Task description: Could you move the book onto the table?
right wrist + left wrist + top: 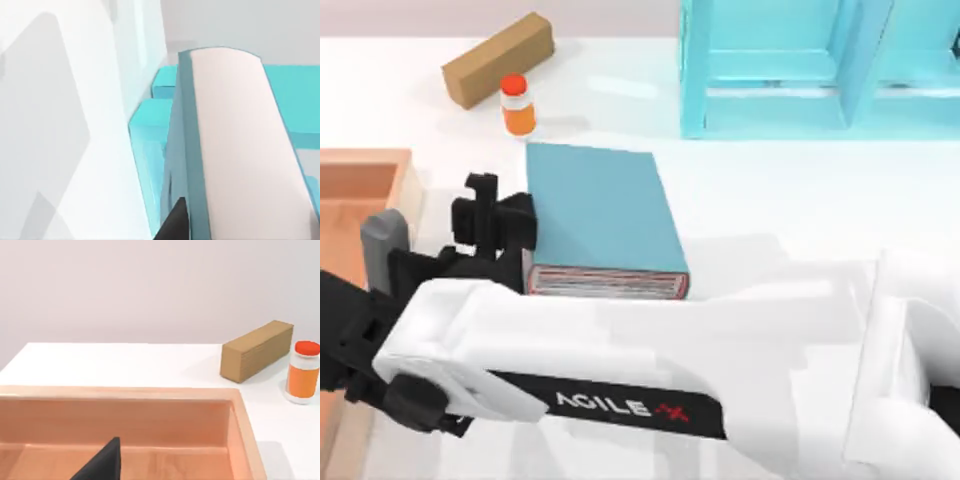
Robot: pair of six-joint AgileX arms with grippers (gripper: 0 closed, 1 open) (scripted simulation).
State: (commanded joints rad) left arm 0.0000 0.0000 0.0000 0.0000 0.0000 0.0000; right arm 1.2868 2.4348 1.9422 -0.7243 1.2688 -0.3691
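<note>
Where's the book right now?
In the top view the book is left of the table's middle, just below the orange bottle, with the right gripper at its left edge and the blue shelf unit up to its right.

The book [595, 205] is showing a matt teal cover and white paper page edges with reddish trim, held above the smooth white table [790, 200]. At eleven o'clock from it, the box [498, 58] is looking like plain tan cardboard, while the tray [125, 405] is showing smooth orange-brown wood.
</note>
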